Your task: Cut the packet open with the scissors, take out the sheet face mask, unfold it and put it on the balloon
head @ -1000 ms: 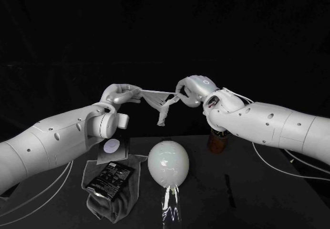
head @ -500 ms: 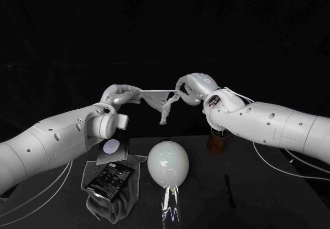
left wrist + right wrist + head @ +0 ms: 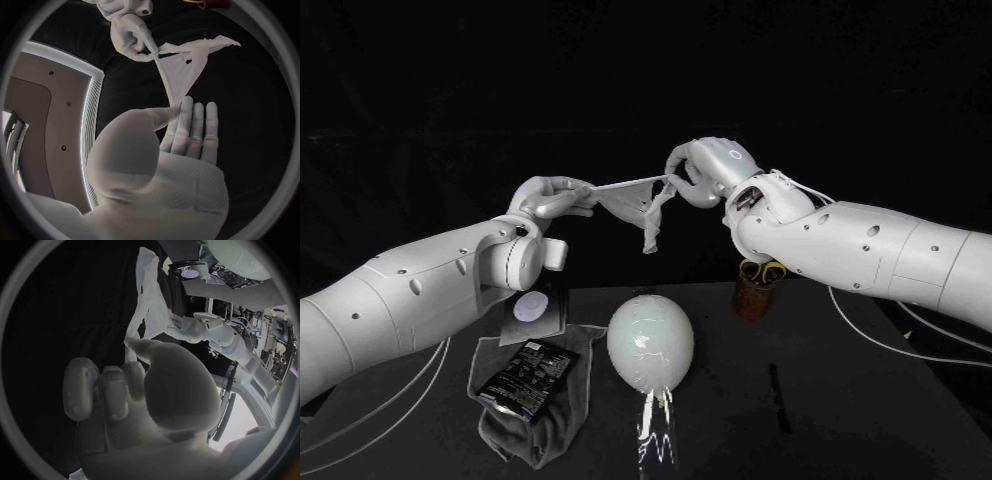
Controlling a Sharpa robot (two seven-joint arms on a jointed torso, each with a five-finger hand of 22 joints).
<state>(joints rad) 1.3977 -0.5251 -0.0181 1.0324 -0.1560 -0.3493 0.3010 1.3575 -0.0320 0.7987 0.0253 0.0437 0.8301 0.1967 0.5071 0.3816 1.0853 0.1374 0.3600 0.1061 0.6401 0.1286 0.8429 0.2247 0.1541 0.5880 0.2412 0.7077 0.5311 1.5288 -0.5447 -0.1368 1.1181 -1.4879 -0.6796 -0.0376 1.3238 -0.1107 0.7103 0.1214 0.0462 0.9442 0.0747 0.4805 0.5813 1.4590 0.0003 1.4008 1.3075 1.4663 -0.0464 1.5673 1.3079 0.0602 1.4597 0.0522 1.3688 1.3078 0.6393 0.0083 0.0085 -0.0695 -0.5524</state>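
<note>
High above the table, a white sheet mask (image 3: 646, 213) is stretched between my two hands. My left hand (image 3: 555, 197) pinches one end of its top edge and my right hand (image 3: 702, 169) pinches the other end, slightly higher. The rest of the mask hangs down, crumpled and partly folded. In the left wrist view the mask (image 3: 182, 69) runs from my left hand (image 3: 182, 131) to the right hand (image 3: 129, 31). In the right wrist view it (image 3: 146, 300) runs from my right hand (image 3: 119, 390). The pale balloon (image 3: 652, 341) lies on the table below. The black packet (image 3: 531, 375) rests on a grey cloth (image 3: 557, 425).
Scissors with yellow handles (image 3: 762, 269) stand in a dark cup (image 3: 756, 296) to the right of the balloon. A small white round object (image 3: 531, 307) sits behind the packet, on a dark flat square beyond the cloth.
My right hand has lifted a little, raising its end of the mask so the top edge slopes up towards it. The left hand has stayed in place.
</note>
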